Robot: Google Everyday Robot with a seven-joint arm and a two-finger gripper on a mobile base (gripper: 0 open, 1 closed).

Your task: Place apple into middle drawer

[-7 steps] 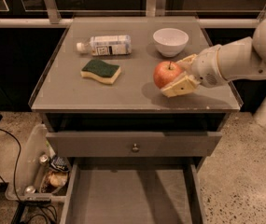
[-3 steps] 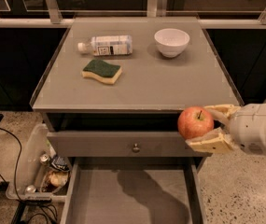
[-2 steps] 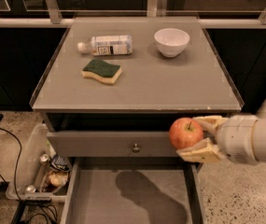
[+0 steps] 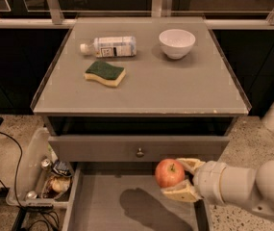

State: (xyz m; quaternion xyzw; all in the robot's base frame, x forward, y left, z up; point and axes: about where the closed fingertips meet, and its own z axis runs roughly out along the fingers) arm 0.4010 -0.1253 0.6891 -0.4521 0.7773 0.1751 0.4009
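Note:
The red apple (image 4: 169,173) with a short stem is held between the two cream fingers of my gripper (image 4: 180,179), which is shut on it. The white arm comes in from the lower right. The apple hangs above the right part of the open middle drawer (image 4: 103,196), a wide grey box with a flat floor, pulled out below the grey drawer front with a round knob (image 4: 140,152). The apple's shadow falls on the drawer floor.
On the grey cabinet top (image 4: 175,90) lie a plastic bottle (image 4: 110,46) on its side, a green and yellow sponge (image 4: 105,73) and a white bowl (image 4: 177,43). A clear bin of cans and clutter (image 4: 45,177) stands on the floor at the left, with cables beside it.
The gripper carried the apple from the cabinet top down past the front edge and leftward, to above the open drawer.

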